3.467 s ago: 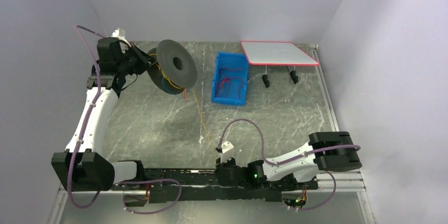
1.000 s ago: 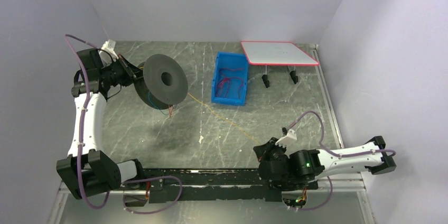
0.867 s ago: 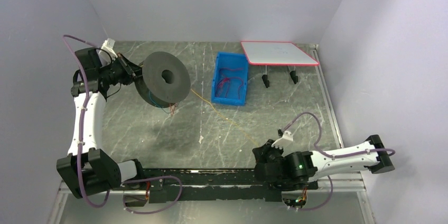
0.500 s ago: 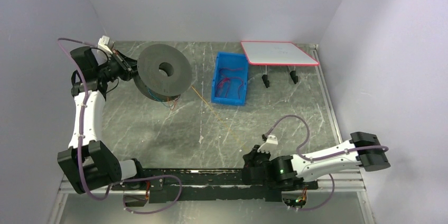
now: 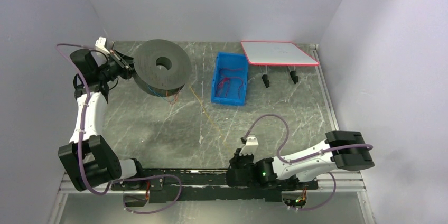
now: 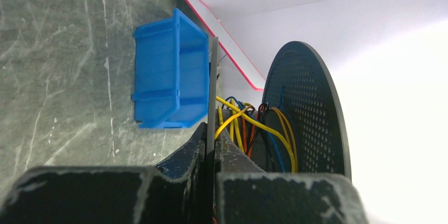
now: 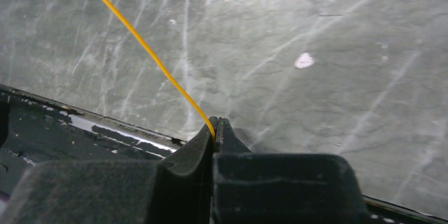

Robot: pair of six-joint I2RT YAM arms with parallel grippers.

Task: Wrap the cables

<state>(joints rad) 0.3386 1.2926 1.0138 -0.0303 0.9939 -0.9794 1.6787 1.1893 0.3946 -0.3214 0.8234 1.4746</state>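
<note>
While the left claw [image 6: 214, 135] stays out at the far-left corner, it is clenched tight on the thin near flange of the dark grey spool [image 6: 309, 102], and you can see that plate edge pinched right between the two pads. From overhead, the spool [image 5: 161, 67] has its broad face tipped up toward the camera, with the left claw [image 5: 127, 70] at its left rim. Wound cables [image 6: 248, 126] crowd the hub between the flanges: yellow loops, orange, some blue. A few loose ends hang under the spool's near edge.

Down at the near edge, the right claw [image 7: 216, 127] is squeezed shut on the yellow cable [image 7: 140, 42], which slips in right at the fingertips. Overhead, that yellow cable [image 5: 208, 117] runs as a slanting line across the grey marbled surface [image 5: 158, 129], from beneath the spool to the right claw [image 5: 240, 154], low by the arm bases.

Right of the spool sits a blue bin [image 5: 216, 84] with red cables [image 5: 232, 82] lying inside. A white board with a red rim [image 5: 279, 53] stands on dark legs just beyond it.
</note>
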